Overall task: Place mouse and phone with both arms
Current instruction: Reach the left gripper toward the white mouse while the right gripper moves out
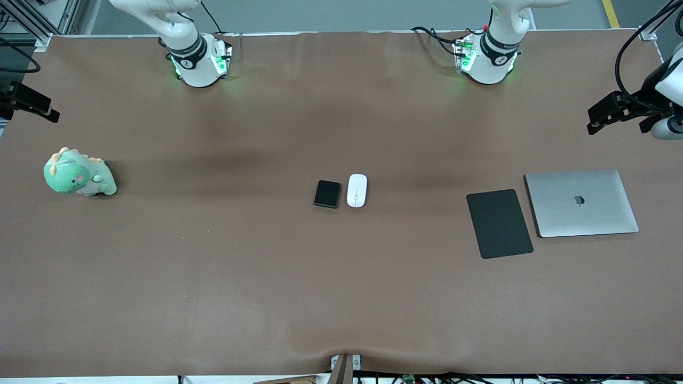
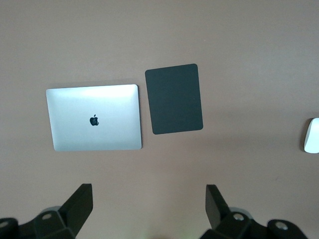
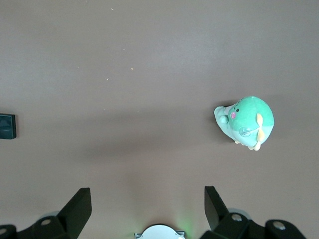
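Both white jointed arms were seen raised high above the brown tabletop [image 1: 213, 277], each waiting. The left hand [image 2: 149, 209] was held over the left arm's end of the tabletop, its two black fingers [image 2: 79, 204] spread wide with nothing between them; the right hand [image 3: 148, 209] was held over the right arm's end, its fingers [image 3: 77, 206] likewise spread wide and empty. The small glossy white oval mouse [image 1: 356, 190] was lying near the middle of the tabletop, just beside the small black rounded-corner phone [image 1: 327, 193], the phone toward the right arm's end. A large flat black mouse pad [image 1: 499, 223] and a closed silver laptop [image 1: 581, 203] lay side by side toward the left arm's end. A green plush dinosaur toy [image 1: 79, 173] sat toward the right arm's end.
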